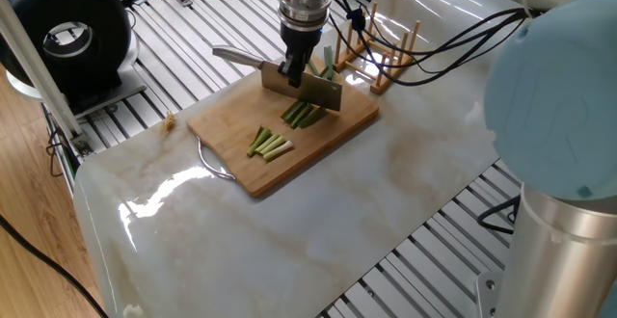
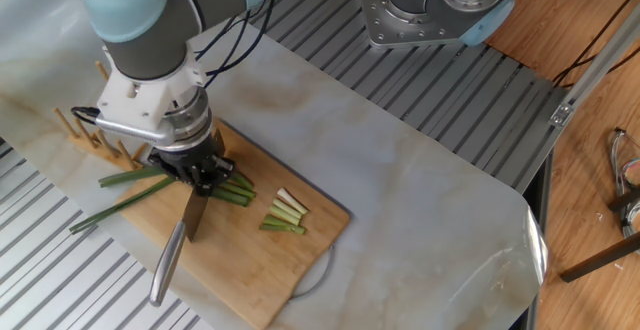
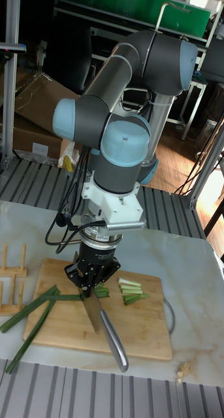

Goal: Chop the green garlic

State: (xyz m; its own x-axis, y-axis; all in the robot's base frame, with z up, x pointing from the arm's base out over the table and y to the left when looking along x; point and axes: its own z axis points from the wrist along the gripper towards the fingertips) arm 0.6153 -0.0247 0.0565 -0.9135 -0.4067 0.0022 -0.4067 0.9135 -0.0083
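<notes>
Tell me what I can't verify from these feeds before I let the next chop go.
- Blade edge against the green garlic: the tool covers it in the other fixed view, and the knife blade hides it in one fixed view.
- Tool's grip on the knife: finger contact is hidden by the fingers themselves.
- Stalks under the tool in the tall view: whether the last cut went through is hidden.
- Small object at the table edge: too small to identify.
</notes>
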